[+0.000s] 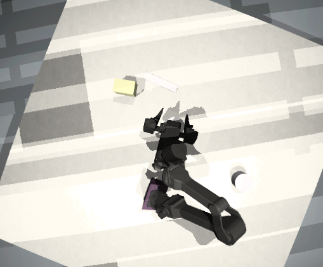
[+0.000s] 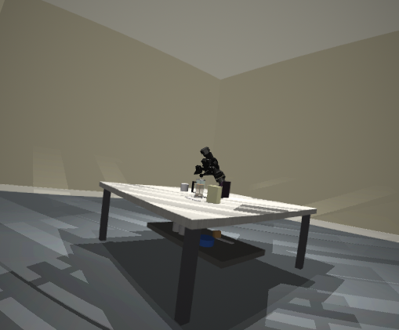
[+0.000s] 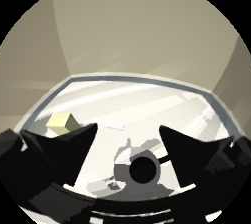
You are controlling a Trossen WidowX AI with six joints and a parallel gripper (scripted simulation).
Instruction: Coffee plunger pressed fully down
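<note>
Glass coffee press upright on white table, black round plunger knob low, directly beneath black gripper; fingers spread wide, gripping nothing, straight-up retreat free.

Beige walls, grey floor, dark-legged table

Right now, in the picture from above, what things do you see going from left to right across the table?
Yellow block → white strip → gripper, open, holding nothing → white cup. The coffee press sits under the gripper and is mostly hidden, so I leave it out.
</note>
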